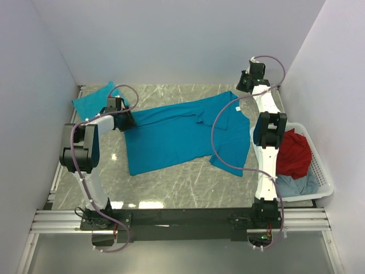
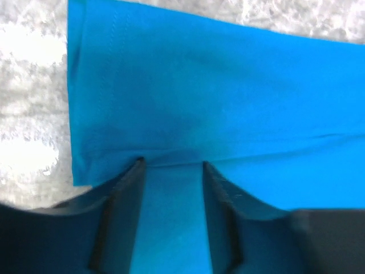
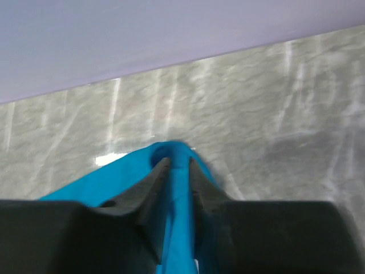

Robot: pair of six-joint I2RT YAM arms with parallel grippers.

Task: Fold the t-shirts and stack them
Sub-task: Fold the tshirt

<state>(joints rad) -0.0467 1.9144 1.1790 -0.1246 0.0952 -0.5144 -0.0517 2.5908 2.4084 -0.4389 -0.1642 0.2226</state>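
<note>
From overhead my left claw (image 1: pixel 126 121) is buried under its own wrist at the spread t-shirt's (image 1: pixel 177 134) left edge. The wrist view shows the left claw (image 2: pixel 171 164) released, fingers apart over flat teal cloth. The right claw (image 1: pixel 242 88) is at the far right corner. In its wrist view the right claw (image 3: pixel 177 161) has a fold of shirt in a narrow gap, and I cannot tell whether it is pinched or loose. The shirt lies mid-counter (image 1: pixel 188 182), its white neck label (image 1: pixel 237 108) showing. A second t-shirt (image 1: pixel 91 100) lies far left, partly hidden by my arm. A white basket (image 1: pixel 322 171) on the right holds red cloth (image 1: pixel 293 151) and grey-blue cloth (image 1: pixel 296 185).
</note>
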